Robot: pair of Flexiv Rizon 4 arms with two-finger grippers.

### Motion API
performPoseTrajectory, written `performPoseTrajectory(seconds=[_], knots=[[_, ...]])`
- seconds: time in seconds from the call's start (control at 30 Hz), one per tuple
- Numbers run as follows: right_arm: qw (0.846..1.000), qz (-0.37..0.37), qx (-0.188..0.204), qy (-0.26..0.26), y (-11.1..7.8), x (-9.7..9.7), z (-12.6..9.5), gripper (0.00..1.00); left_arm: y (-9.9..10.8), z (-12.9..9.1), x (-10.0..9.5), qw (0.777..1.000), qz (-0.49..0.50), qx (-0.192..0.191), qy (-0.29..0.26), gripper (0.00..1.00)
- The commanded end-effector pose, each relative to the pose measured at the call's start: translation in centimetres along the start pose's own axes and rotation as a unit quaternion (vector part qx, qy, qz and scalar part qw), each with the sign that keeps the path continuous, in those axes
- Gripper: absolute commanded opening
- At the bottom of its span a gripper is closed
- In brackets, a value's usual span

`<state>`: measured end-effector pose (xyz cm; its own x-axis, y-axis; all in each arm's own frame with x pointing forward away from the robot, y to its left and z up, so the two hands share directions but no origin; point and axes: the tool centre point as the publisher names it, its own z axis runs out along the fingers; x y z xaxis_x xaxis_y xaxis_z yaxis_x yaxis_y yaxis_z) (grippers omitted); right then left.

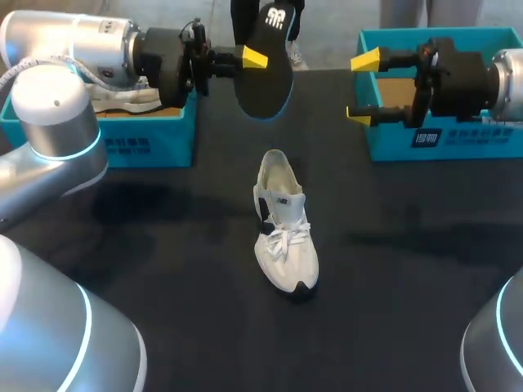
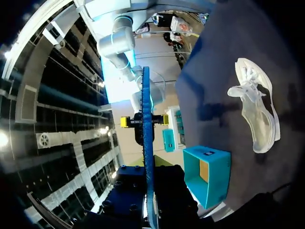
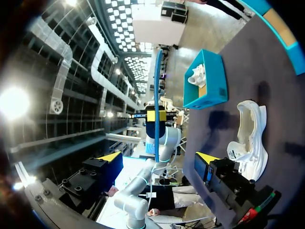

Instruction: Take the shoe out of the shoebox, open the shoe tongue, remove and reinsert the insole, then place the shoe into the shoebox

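Insole (image 1: 265,73), black with blue edge, held aloft in upper middle of frame, clamped in left end effector (image 1: 248,59); one yellow tip shows against its face. Right end effector (image 1: 364,87) at upper right, fingers spread wide, holding nothing, facing insole, apart from it. White shoe (image 1: 283,233) upright on black table (image 1: 147,245) at centre, toe toward lower edge, laces tied. Teal shoebox (image 1: 490,143) behind right end effector. Second shoebox (image 1: 151,140) at upper left, other shoe (image 1: 122,98) inside.
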<state>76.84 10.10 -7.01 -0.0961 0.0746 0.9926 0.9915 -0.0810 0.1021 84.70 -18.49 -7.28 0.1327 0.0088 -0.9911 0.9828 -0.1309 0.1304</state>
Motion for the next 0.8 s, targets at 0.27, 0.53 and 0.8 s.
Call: performPoseTrajectory(seconds=[0.27, 0.53, 0.8], knots=[[1.0, 0.0, -0.001, 0.0, 0.0, -0.1, 0.2, 1.0, -1.0, 0.3, 0.1, 1.0, -0.021, -0.007, -0.009, 0.0], [1.0, 0.001, -0.004, -0.002, 0.1, -0.1, 0.2, 1.0, -1.0, 0.8, 0.0, 1.0, -0.021, -0.009, -0.012, 0.0], [1.0, 0.006, 0.002, -0.012, 0.7, 0.1, 1.2, 1.0, -1.1, 1.6, 0.2, 1.0, -0.025, -0.012, -0.014, 0.0]])
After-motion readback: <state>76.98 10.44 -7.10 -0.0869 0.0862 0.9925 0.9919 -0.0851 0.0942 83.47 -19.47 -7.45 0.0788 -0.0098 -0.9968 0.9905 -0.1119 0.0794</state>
